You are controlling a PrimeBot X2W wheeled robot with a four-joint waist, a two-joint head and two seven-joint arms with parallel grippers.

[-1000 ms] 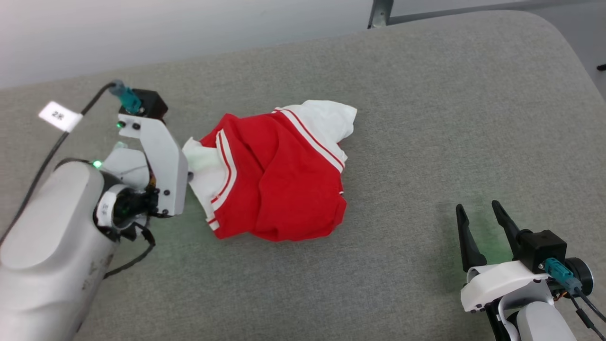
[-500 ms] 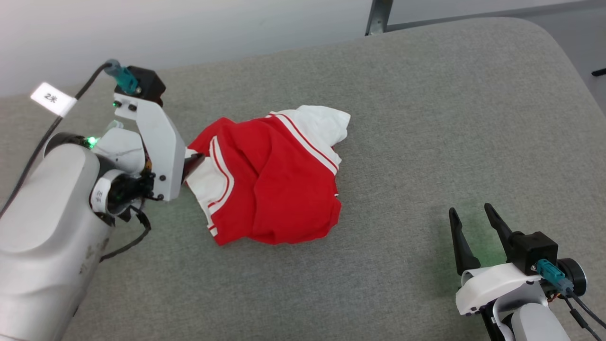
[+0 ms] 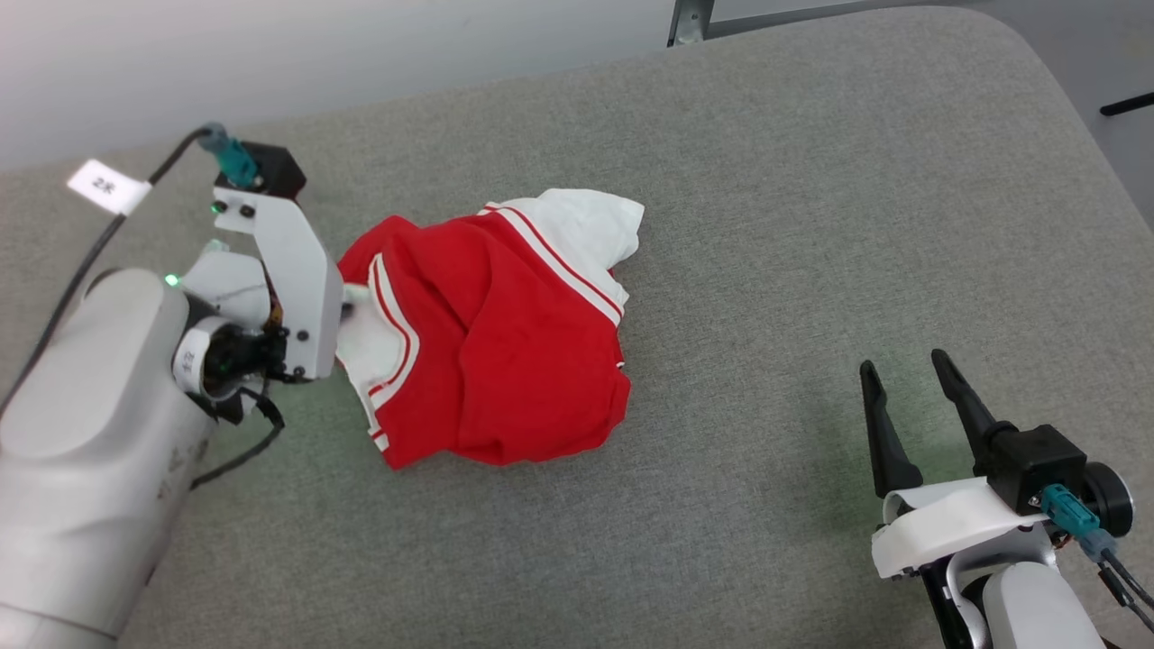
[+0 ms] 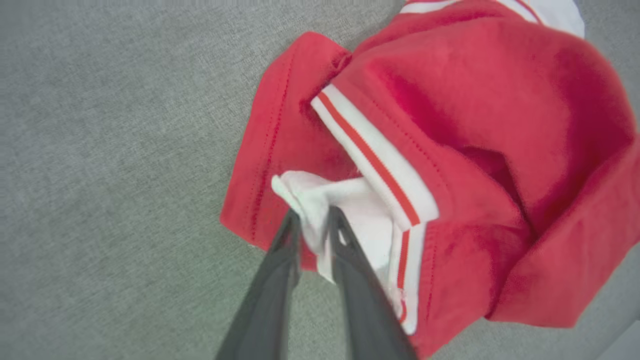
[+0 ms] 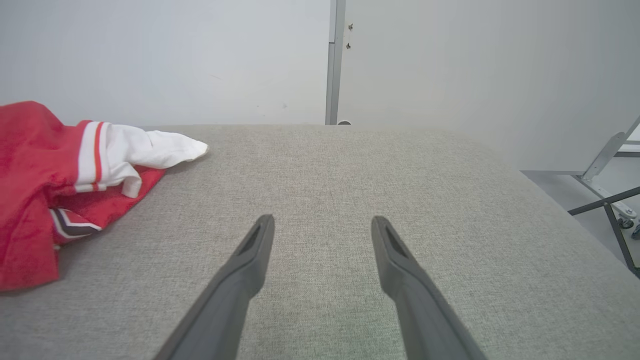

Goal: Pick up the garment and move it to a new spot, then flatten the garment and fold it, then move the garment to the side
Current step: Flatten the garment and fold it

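The garment (image 3: 505,361) lies crumpled in a heap on the grey padded table (image 3: 811,225). It is red, with white sleeves and red-and-white stripe trim. My left gripper (image 4: 312,217) is at the heap's left edge, and its two dark fingers are closing on a white fold of the garment (image 4: 475,125). In the head view the left gripper (image 3: 347,311) is mostly hidden behind its white wrist housing. My right gripper (image 3: 902,365) stands open near the table's front right, well apart from the cloth. In the right wrist view the right gripper (image 5: 322,220) holds nothing, and the garment (image 5: 30,165) lies at the far left.
A pale wall runs behind the table's far edge, with a metal post (image 3: 690,22) at the back. Metal frame legs (image 5: 607,200) stand on the floor past the table's rounded right edge. Bare grey surface stretches right of the heap and in front of it.
My left gripper's fingers opened at the garment's left edge and are closing again on a white fold. The head camera has shifted a little. The right gripper stays open.
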